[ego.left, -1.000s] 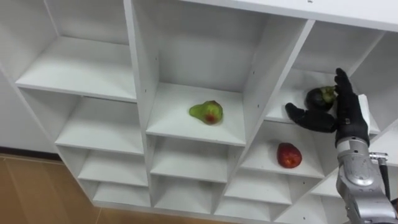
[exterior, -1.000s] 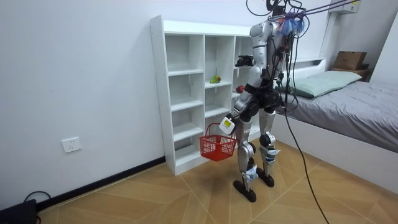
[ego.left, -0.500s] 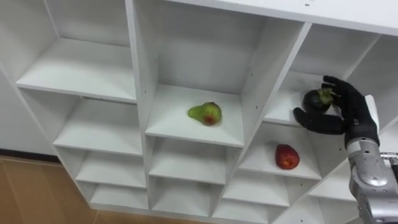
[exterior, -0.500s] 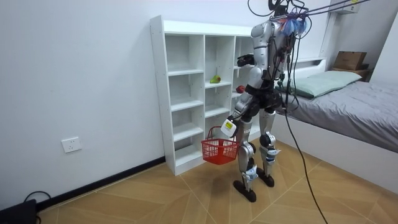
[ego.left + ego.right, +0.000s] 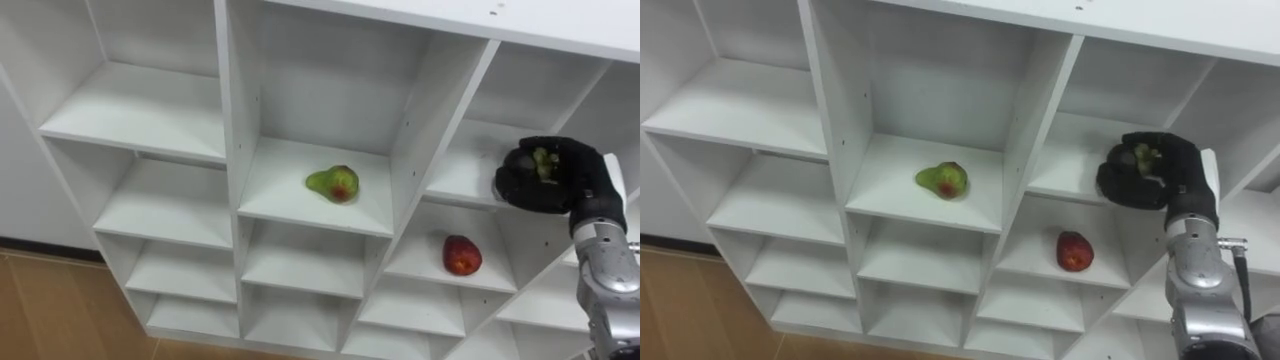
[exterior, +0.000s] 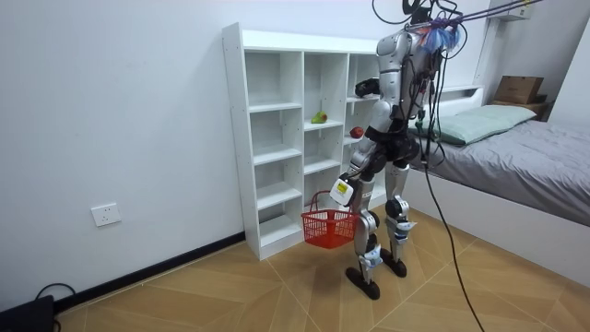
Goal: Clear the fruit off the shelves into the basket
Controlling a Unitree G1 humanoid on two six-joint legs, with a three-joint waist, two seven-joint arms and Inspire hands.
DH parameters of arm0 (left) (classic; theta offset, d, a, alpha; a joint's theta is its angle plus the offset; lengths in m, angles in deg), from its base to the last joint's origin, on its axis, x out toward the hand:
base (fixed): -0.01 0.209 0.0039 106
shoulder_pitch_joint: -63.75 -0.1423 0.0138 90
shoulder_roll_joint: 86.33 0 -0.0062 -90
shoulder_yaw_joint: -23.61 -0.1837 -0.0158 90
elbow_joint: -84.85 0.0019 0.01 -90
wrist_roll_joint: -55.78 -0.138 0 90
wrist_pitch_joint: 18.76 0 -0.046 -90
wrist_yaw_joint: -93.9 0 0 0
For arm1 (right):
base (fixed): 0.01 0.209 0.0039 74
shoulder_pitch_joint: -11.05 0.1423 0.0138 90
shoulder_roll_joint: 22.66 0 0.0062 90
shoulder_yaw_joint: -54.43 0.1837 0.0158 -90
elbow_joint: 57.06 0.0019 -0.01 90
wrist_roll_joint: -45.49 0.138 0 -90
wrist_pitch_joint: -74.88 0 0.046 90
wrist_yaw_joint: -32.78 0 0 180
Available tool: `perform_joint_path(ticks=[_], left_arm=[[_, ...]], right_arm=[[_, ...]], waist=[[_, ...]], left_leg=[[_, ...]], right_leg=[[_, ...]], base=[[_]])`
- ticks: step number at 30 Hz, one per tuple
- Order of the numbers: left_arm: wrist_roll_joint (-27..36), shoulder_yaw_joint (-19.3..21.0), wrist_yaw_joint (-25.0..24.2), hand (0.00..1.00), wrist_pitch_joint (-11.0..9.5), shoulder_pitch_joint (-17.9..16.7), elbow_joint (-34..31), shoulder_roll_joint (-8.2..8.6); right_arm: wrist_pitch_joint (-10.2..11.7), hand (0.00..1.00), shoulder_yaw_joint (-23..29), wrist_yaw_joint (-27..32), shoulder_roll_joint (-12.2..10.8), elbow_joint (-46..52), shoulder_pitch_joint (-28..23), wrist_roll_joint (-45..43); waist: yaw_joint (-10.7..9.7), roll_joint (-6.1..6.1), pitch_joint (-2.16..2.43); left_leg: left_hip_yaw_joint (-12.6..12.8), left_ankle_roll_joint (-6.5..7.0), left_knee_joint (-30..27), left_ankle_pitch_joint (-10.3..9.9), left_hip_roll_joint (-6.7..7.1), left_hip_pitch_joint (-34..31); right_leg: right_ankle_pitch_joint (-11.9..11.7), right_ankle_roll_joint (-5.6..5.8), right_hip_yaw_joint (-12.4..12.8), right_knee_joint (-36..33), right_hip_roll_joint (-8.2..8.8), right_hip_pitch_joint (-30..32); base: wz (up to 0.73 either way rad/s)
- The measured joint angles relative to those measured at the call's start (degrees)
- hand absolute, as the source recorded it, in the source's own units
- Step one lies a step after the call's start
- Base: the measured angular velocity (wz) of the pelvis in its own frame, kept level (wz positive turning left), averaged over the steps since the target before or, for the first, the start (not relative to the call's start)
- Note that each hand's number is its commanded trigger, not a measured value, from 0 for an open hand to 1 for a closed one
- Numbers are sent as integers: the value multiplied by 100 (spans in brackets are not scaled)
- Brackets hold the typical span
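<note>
While standing at the closet (image 5: pixel 232 120), gripping dark fruit (image 5: pixel 543 163) in curled right hand (image 5: pixel 560 180).
Carrying red basket (image 6: pixel 329 231) at left hand (image 6: pixel 342 189), grip there closed on the handle.

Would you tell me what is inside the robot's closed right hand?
The right hand is curled round a dark fruit with a greenish top, which peeks out between its fingers; the rest of the fruit is covered. The left hand carries the red basket.
</note>
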State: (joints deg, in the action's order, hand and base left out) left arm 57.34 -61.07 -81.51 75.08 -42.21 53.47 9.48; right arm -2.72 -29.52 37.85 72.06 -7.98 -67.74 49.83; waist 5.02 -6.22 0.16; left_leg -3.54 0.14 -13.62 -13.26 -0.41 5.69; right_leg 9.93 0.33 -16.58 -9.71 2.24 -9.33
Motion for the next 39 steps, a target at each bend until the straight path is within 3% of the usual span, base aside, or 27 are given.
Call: perform_joint_path(ticks=[8,12,16,21,25,30,34,39], left_arm=[[0,-8,24,100,87,-15,33,2],[2,-5,24,100,85,49,22,2],[3,-2,27,100,82,115,-24,2],[111,2,22,100,-47,227,-251,2],[217,4,11,100,-189,292,-248,6],[405,-8,-111,100,-198,318,-339,18],[397,-126,-252,100,-200,315,-618,19],[406,-231,-302,100,-216,418,-705,44]], right_arm=[[-2,100,30,0,-76,62,-2,5],[-136,100,11,-43,-118,105,5,-22],[-135,100,-7,-135,-276,254,-56,-24],[-164,100,-137,-514,-547,1244,-585,-84],[-175,100,-525,-790,-593,1897,-897,-82],[-304,100,-612,-878,-725,2461,-1087,-79],[-444,100,-613,-976,-709,2827,-1267,-84],[-498,100,-693,-1289,-718,3257,-1460,-15]], waist=[[-24,2,1],[2,-2,3],[-24,-21,16],[-4,-5,28],[20,6,34],[-34,73,80],[-22,89,89],[-4,112,86]], left_leg=[[-1,-17,5,-18,-24,-8],[-2,-17,15,-18,-25,-10],[7,-17,14,-18,-25,-10],[76,-15,-1,-18,-27,-44],[188,-13,-1,-15,-42,-58],[301,-3,8,-5,-68,-210],[330,-10,20,-2,-93,-203],[525,-26,140,7,-137,-187]], right_leg=[[0,0,30,7,-27,12],[0,0,1,7,-26,22],[0,0,5,6,-25,32],[-12,-21,83,3,-24,123],[-21,-34,196,4,-31,201],[-87,-43,236,5,-39,356],[-89,-47,260,-10,-63,429],[-102,-69,486,-36,-118,536]], base=[[0],[0],[-1],[-8],[-14],[-12],[-4],[-20]])
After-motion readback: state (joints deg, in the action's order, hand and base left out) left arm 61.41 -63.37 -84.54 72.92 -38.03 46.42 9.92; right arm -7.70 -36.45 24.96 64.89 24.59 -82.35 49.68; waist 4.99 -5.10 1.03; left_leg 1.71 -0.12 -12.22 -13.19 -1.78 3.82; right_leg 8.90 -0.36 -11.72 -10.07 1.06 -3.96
